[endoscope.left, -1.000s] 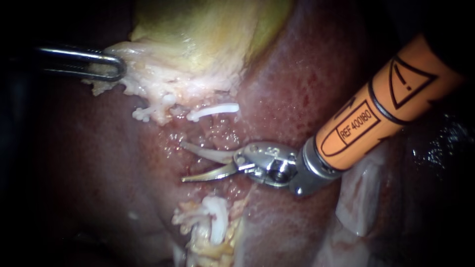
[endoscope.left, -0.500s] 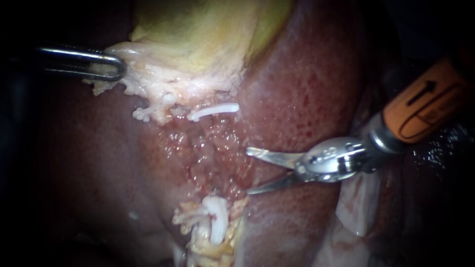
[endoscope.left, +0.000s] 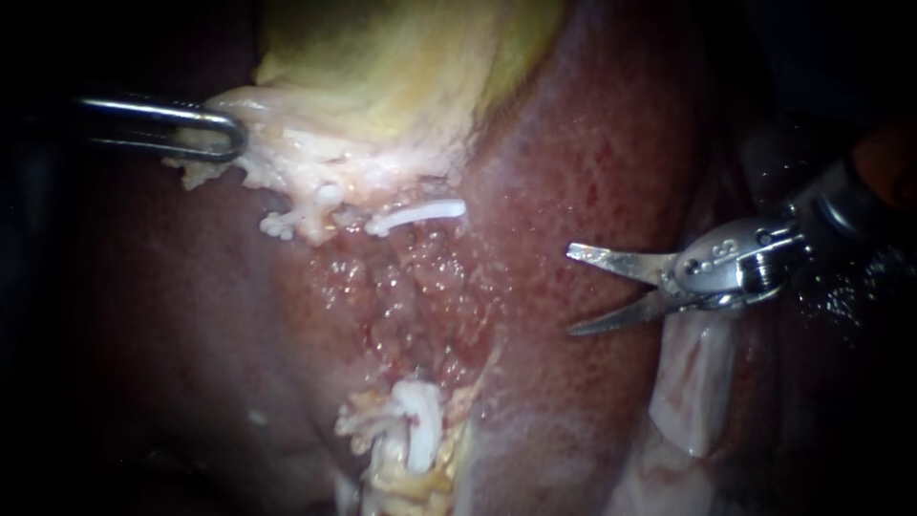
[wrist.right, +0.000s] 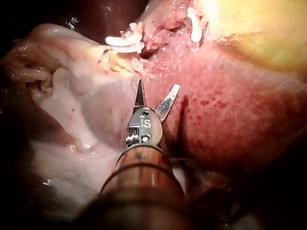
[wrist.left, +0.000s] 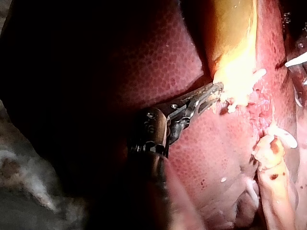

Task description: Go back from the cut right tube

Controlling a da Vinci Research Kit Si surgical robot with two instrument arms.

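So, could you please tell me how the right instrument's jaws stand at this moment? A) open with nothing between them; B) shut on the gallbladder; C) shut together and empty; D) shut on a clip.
A: the right instrument shows a plain gap between its jaws with nothing in it. It sits over the bare liver, apart from the white clip.

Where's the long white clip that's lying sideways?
In the endoscope view the white clip lies just left of the middle, right under the pale edge of the gallbladder and above the raw red patch on the liver.
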